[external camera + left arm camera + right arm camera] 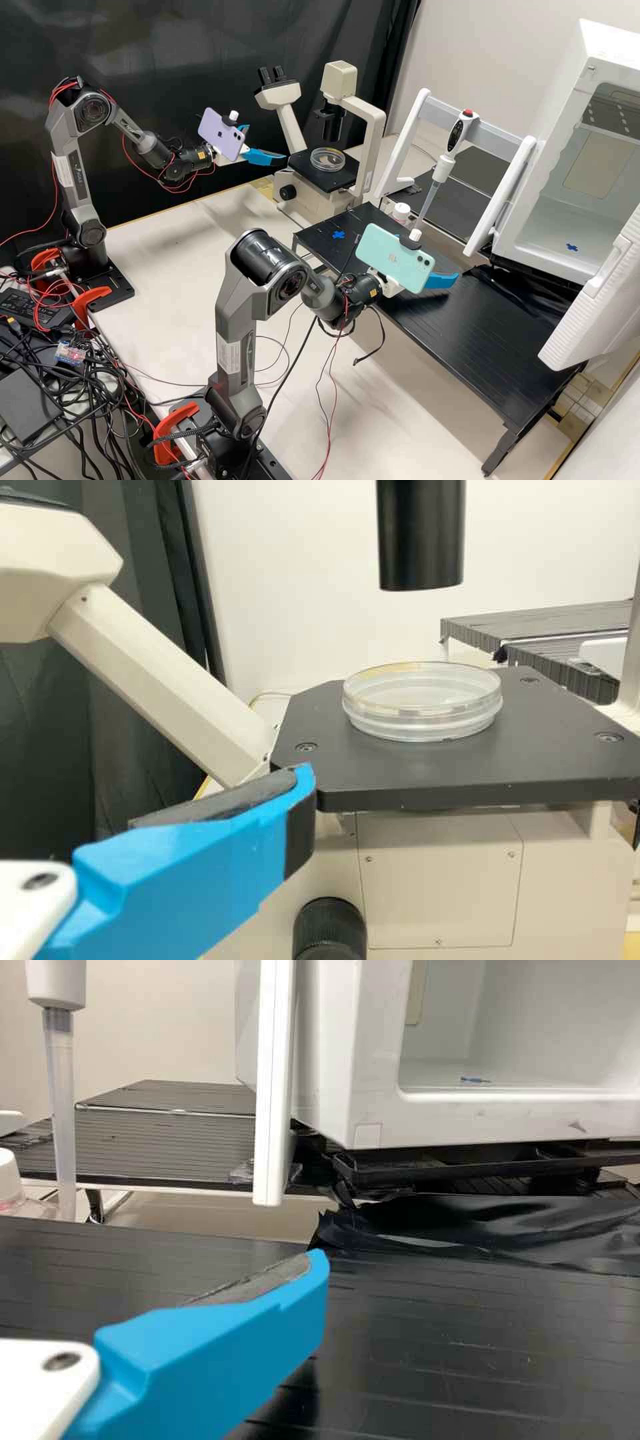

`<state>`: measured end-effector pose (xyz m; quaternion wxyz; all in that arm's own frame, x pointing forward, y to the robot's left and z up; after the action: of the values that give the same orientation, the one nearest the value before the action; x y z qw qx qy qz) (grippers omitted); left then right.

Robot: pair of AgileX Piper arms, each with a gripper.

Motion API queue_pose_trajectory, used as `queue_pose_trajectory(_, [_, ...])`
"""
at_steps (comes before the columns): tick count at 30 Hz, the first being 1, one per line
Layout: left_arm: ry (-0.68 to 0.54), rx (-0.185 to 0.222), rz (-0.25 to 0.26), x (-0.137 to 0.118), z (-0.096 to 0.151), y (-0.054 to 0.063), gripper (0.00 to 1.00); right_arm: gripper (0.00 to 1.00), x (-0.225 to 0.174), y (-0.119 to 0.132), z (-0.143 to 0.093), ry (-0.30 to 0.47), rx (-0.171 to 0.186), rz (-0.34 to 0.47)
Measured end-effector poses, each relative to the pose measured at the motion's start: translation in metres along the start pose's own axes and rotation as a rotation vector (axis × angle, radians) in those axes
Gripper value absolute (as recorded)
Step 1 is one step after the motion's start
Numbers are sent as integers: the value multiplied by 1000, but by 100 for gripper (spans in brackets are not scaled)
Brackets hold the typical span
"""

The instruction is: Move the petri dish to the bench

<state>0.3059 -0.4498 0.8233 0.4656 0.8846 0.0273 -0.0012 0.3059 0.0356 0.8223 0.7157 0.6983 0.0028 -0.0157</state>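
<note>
1. Presently seeing the petri dish (327, 159) resting flat on the black stage (311, 175) of the inverted microscope (291, 120), below the dark cylinder (333, 123).
2. Finding the left gripper (268, 143) pointing towards that stage, spreading wide, its tips sitting near the stage edge and apart from the petri dish.
3. Seeing the right gripper (440, 263) hovering over the black slatted platform (467, 327), probably standing wide too, the phone in front partly hiding it.
4. Noting the purple phone (221, 134) sitting on the left wrist and the mint-green phone (390, 257) sitting on the right wrist.
5. Spotting the electronic pipette (457, 140) hanging tip-down from the grey crossbar (495, 128), with the white-capped bottle (401, 212) standing near its tip.
6. Seeing the white cabinet (597, 57) standing open, with one blue cross (572, 247) marking its floor and another blue cross (339, 235) marking the slatted platform.
7. Noticing red clamps (175, 427) gripping near the arm bases, and tangled cables (67, 383) lying beside the pale tabletop (187, 227).
</note>
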Motion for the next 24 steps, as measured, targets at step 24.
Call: queue_pose_trajectory(24, [0,0,0,0,0,0,100,100,-32,-30,-41,169,1,-79])
